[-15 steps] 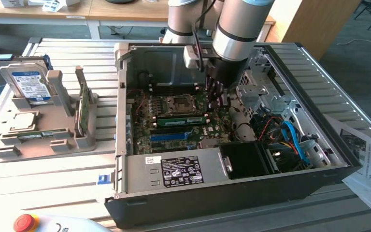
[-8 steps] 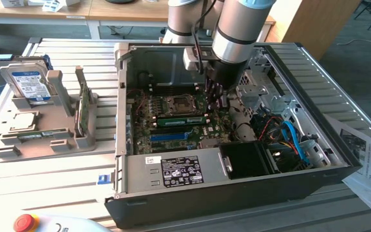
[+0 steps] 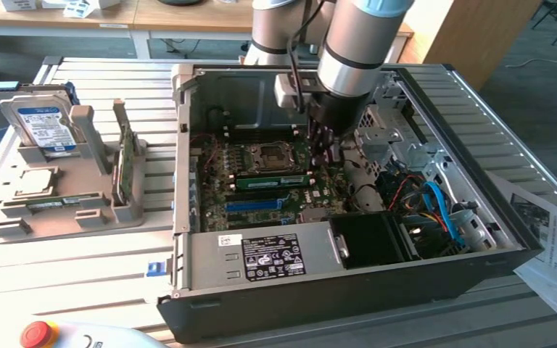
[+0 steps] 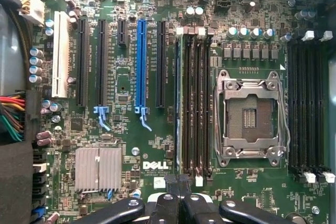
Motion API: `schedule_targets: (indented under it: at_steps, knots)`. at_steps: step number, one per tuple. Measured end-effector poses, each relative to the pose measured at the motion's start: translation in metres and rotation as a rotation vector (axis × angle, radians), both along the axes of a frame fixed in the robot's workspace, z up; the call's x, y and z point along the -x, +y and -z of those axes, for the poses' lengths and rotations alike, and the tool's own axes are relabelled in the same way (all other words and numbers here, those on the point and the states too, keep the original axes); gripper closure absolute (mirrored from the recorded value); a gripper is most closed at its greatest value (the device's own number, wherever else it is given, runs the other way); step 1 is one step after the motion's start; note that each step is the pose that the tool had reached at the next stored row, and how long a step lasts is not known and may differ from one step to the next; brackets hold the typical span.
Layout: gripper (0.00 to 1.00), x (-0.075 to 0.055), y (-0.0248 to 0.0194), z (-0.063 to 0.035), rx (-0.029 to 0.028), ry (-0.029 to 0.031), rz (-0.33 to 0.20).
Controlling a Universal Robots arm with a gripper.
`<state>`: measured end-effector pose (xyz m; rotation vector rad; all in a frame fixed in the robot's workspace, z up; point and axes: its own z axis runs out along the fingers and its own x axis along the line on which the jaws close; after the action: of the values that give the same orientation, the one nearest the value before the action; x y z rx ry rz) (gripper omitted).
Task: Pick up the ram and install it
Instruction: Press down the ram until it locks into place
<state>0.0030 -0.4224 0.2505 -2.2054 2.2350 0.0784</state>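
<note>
Now arm upright inside computer case [image 3: 356, 290], jaws together, empty, above motherboard [image 4: 131, 145].

Place: robotics lab or workshop
Evidence: slatted metal workbench [image 3: 85, 246], opened PC case [image 3: 356, 290], red emergency-stop button [image 3: 37, 332], desks [image 3: 114, 18] behind

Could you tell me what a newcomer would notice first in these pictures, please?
An open computer case dominates the table, with the arm's tool lowered inside over the green motherboard. In the wrist view, the bare CPU socket stands out. A hard drive stands in the tray at the exterior view's left.
</note>
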Motion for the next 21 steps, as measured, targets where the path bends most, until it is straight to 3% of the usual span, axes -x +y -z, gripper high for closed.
schedule_targets:
  at_steps: [9, 21]
  knots:
    - [0.9, 0.0, 0.0067, 0.0047, -0.0001, 0.0, 0.0]
    - [0.9, 0.0, 0.008, 0.0119, 0.0001, 0.0001, 0.0]
